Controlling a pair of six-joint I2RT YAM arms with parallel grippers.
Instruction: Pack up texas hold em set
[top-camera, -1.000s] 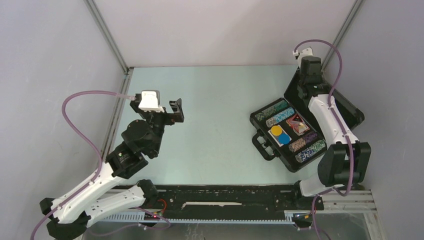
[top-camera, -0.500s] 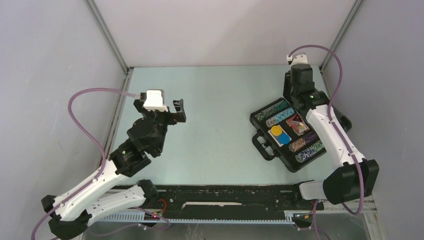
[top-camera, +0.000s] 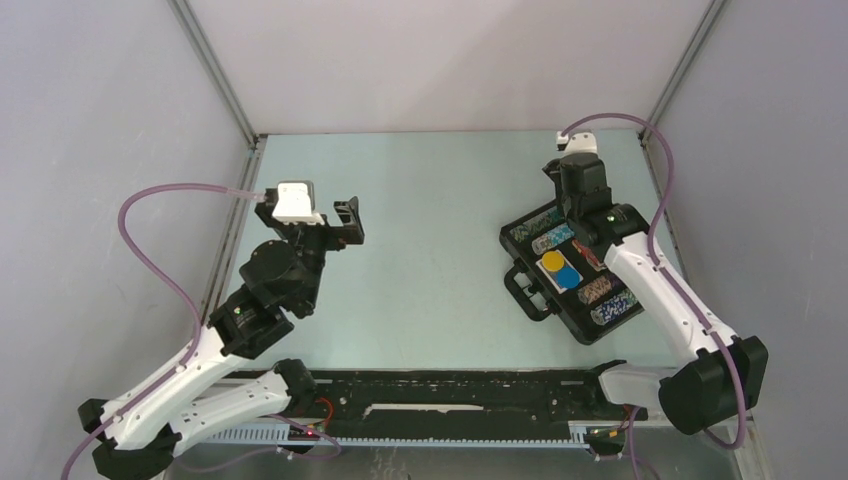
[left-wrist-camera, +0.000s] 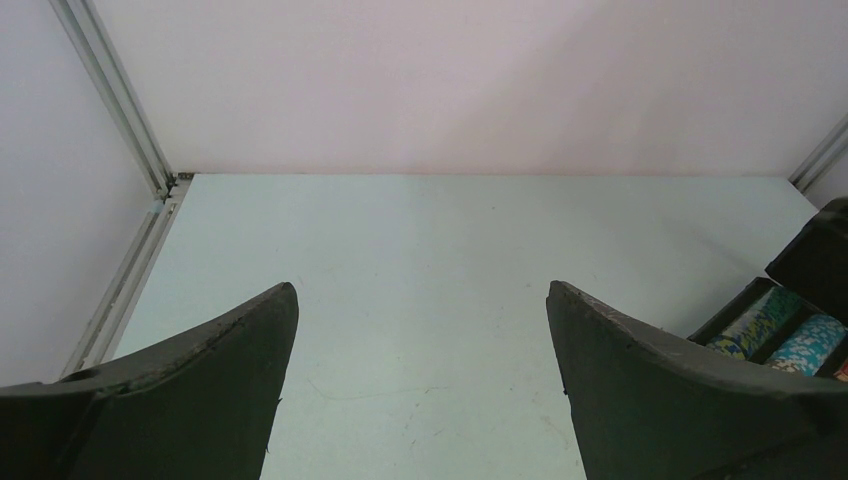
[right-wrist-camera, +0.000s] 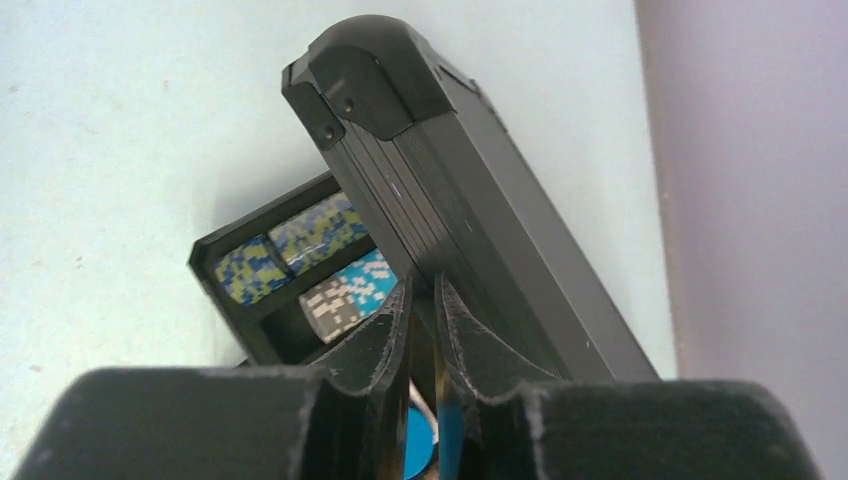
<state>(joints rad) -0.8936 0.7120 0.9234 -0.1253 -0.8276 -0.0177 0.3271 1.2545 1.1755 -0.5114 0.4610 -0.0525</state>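
At 9 o'clock on the bench (top-camera: 440, 210) the left gripper (left-wrist-camera: 421, 292) hangs wide open. At 3 o'clock the chip-filled case (top-camera: 583, 336) sits lid (right-wrist-camera: 480, 200) half-raised, the right gripper (right-wrist-camera: 422, 288), fingers (right-wrist-camera: 385, 340) nearly together and empty, against it; a slip could drop the lid or skid the case.

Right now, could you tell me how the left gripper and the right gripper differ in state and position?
The left gripper has its jaws wide apart, while the right gripper has its jaws almost together. The left gripper hangs over the table, well away from the black poker case, while the right gripper sits against that case's raised lid. Both have the same dark, curved fingers.
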